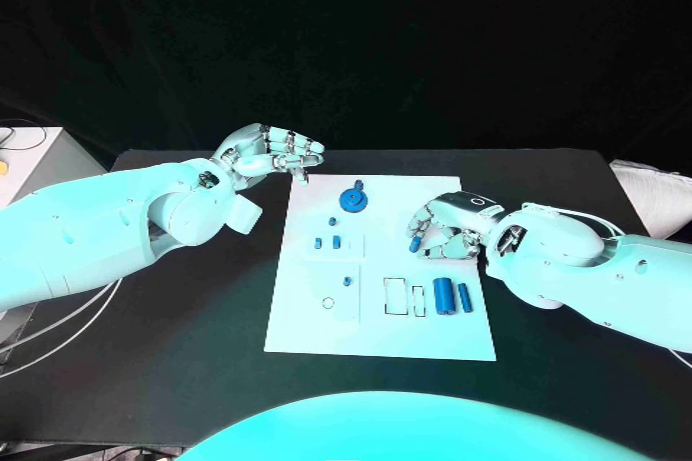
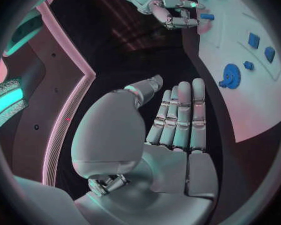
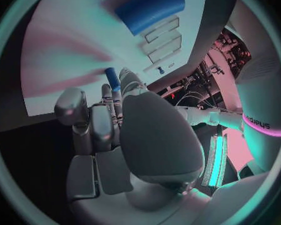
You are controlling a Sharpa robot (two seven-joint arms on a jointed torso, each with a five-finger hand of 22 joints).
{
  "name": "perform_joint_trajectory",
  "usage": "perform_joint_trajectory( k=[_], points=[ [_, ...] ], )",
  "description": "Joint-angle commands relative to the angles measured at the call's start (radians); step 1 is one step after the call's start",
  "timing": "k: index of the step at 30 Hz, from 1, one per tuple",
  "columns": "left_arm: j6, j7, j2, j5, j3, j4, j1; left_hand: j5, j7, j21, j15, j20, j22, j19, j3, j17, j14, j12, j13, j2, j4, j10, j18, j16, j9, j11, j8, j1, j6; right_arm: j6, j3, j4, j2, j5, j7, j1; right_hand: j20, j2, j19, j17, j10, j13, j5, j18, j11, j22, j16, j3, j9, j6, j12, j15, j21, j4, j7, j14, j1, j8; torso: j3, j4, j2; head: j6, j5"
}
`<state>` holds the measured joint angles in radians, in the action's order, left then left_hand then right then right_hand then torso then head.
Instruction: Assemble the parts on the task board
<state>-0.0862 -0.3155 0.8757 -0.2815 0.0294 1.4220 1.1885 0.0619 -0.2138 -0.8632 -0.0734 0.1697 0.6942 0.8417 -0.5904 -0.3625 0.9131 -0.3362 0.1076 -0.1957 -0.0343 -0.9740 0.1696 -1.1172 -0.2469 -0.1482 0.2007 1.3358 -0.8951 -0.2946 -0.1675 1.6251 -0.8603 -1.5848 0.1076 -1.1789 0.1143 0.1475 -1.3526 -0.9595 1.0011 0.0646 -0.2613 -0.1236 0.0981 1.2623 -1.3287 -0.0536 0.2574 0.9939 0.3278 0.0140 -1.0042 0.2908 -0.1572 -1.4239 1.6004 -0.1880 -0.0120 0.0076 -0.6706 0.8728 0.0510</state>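
Note:
The white task board [image 1: 382,326] lies mid-table. On it sit a blue gear-shaped part [image 1: 353,199], four small blue pieces [image 1: 327,241] below the gear, and two blue cylinders [image 1: 454,295] at the right. My right hand [image 1: 447,229] hovers over the board's right side and pinches a small blue peg [image 1: 417,246] in its fingertips; the right wrist view shows that peg [image 3: 112,78] sticking out between the fingers. My left hand [image 1: 270,153] hangs at the board's far left corner, with its fingers [image 2: 181,115] side by side and holding nothing.
Rectangular slot outlines [image 1: 397,294] and a round hole [image 1: 329,303] mark the board's near half. A white box [image 1: 29,161] and cables [image 1: 51,326] lie at the table's left edge. A pale object [image 1: 649,193] sits at the right edge.

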Motion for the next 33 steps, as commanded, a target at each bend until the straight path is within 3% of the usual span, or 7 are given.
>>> perform_joint_trajectory(
  k=[1,4,6,14,20,27,33],
  points=[
    [0.016,-0.004,-0.001,0.006,-0.001,0.002,0.000,0.002,0.001,0.003,-0.005,0.003,-0.001,0.007,0.008,0.001,-0.001,-0.006,-0.002,0.005,0.000,0.008,0.014,0.007,0.002,-0.001,-0.002,0.008,0.007,-0.003,-0.001,-0.003,0.005,-0.030,0.016,0.006,-0.001,-0.006,-0.012,-0.009,0.019,-0.001,0.006,0.016,-0.001,0.009,-0.006,-0.017,-0.002,0.014,-0.007,0.000,-0.016,0.000,-0.002,-0.011,-0.001,-0.003,0.0000,-0.0013,0.000,0.000,0.001],
    [0.017,-0.003,-0.001,0.006,-0.001,0.002,0.000,0.002,0.001,0.003,-0.005,0.003,-0.001,0.007,0.008,0.001,-0.001,-0.006,-0.002,0.005,0.000,0.008,0.014,0.007,0.002,-0.001,-0.002,0.008,0.007,-0.005,-0.001,-0.004,0.010,-0.030,0.019,0.010,-0.005,-0.008,-0.024,-0.027,0.053,-0.001,0.010,0.020,-0.005,0.023,-0.013,-0.054,-0.005,0.031,-0.023,-0.004,-0.038,0.001,0.000,-0.022,-0.002,-0.003,-0.0007,-0.0018,0.000,0.000,0.001],
    [0.017,-0.002,-0.001,0.006,-0.001,0.002,0.000,0.002,0.001,0.004,-0.006,0.004,-0.002,0.007,0.009,0.001,-0.001,-0.007,-0.002,0.006,0.001,0.008,0.014,0.007,0.002,-0.001,-0.002,0.007,0.006,-0.007,-0.001,-0.005,0.013,-0.031,0.022,0.011,-0.008,0.007,-0.030,-0.034,0.079,-0.002,0.025,0.022,-0.008,0.030,-0.014,-0.106,-0.010,0.043,-0.054,-0.006,-0.046,0.000,0.002,-0.029,-0.012,0.003,-0.0006,-0.0016,0.001,0.000,0.000],
    [0.018,-0.001,-0.001,0.006,-0.001,0.002,0.000,0.002,0.001,0.004,-0.006,0.004,-0.002,0.007,0.009,0.001,-0.001,-0.007,-0.002,0.006,0.001,0.008,0.014,0.007,0.002,-0.001,-0.002,0.007,0.006,-0.015,-0.002,-0.010,0.022,-0.037,0.038,0.015,-0.015,0.030,-0.048,-0.070,0.133,0.000,0.039,0.029,-0.017,0.058,-0.027,-0.229,-0.009,0.078,-0.100,-0.014,-0.084,-0.003,0.012,-0.041,-0.030,0.000,0.0001,-0.0010,0.001,0.000,-0.002],
    [0.019,0.000,-0.001,0.006,-0.001,0.002,0.000,0.002,0.001,0.004,-0.006,0.004,-0.002,0.007,0.009,0.001,-0.001,-0.007,-0.002,0.006,0.001,0.008,0.014,0.007,0.002,-0.001,-0.002,0.007,0.006,-0.046,-0.002,-0.014,0.031,-0.055,0.070,0.022,-0.023,0.028,-0.063,-0.089,0.180,0.003,0.088,0.036,-0.030,0.082,-0.034,-0.337,0.004,0.108,-0.123,-0.026,-0.122,-0.013,0.025,-0.045,-0.029,-0.017,0.0003,-0.0015,0.000,0.000,-0.004],
    [0.020,0.001,-0.001,0.006,-0.001,0.002,0.000,0.002,0.001,0.004,-0.006,0.004,-0.002,0.007,0.009,0.001,-0.001,-0.007,-0.002,0.006,0.001,0.008,0.014,0.007,0.002,-0.001,-0.002,0.007,0.006,-0.105,-0.002,-0.003,0.033,-0.045,0.105,0.029,-0.035,0.021,-0.076,-0.089,0.241,0.007,0.109,0.042,-0.044,0.107,-0.031,-0.455,0.043,0.121,-0.148,-0.038,-0.155,-0.058,0.037,-0.046,-0.060,-0.054,0.0003,-0.0008,0.001,0.000,-0.006],
    [0.021,0.002,-0.001,0.006,-0.001,0.001,0.000,0.002,0.001,0.004,-0.006,0.004,-0.002,0.007,0.009,0.001,-0.001,-0.007,-0.002,0.006,0.001,0.008,0.014,0.007,0.002,-0.001,-0.002,0.007,0.006,-0.148,0.000,0.027,0.014,0.012,0.113,0.028,-0.038,0.036,-0.082,-0.090,0.267,0.011,0.106,0.045,-0.047,0.120,-0.030,-0.534,0.080,0.108,-0.171,-0.040,-0.171,-0.108,0.038,-0.048,-0.109,-0.080,0.0002,-0.0012,0.002,0.000,-0.005]
  ],
)
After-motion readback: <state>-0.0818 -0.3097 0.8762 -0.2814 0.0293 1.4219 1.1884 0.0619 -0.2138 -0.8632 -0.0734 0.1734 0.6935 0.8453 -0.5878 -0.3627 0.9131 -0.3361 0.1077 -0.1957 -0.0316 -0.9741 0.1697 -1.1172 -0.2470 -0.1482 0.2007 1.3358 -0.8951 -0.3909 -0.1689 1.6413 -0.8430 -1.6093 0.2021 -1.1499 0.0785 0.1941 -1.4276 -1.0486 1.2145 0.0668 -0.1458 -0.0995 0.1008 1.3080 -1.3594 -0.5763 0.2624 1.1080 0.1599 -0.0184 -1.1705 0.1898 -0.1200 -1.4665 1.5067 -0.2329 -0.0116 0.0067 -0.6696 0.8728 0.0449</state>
